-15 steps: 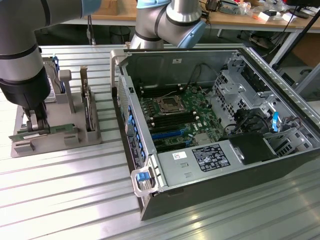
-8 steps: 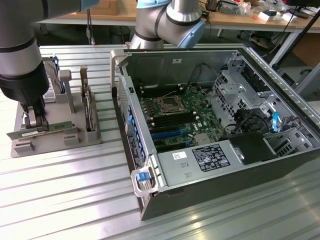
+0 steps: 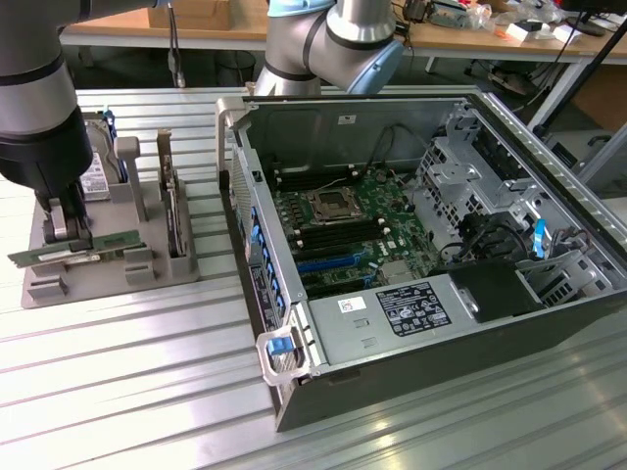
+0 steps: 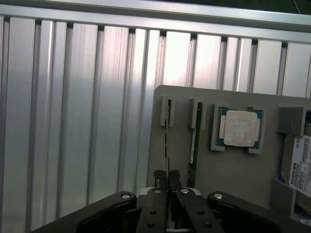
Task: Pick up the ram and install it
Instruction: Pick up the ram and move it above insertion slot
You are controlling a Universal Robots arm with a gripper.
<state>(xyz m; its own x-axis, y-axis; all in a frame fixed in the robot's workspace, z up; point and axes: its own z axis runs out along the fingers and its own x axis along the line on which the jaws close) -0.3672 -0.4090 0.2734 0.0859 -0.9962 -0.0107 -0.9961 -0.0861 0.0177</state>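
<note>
Tool (image 4: 167, 175) clamped narrow on ram (image 4: 167, 133); ram edge-on, near end hidden under tool

Silver-grey tubular arm (image 3: 306, 49), pale blue joint caps (image 3: 384, 70), black gripper (image 4: 166, 175), small silver screws (image 4: 126, 196).

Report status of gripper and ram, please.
Gripper shut on ram. Ram on edge just above gray tray. Second stick beside it, not touching.

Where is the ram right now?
The ram is just above the grey tray at the exterior view's left, clamped by the gripper, beside a second stick.
</note>
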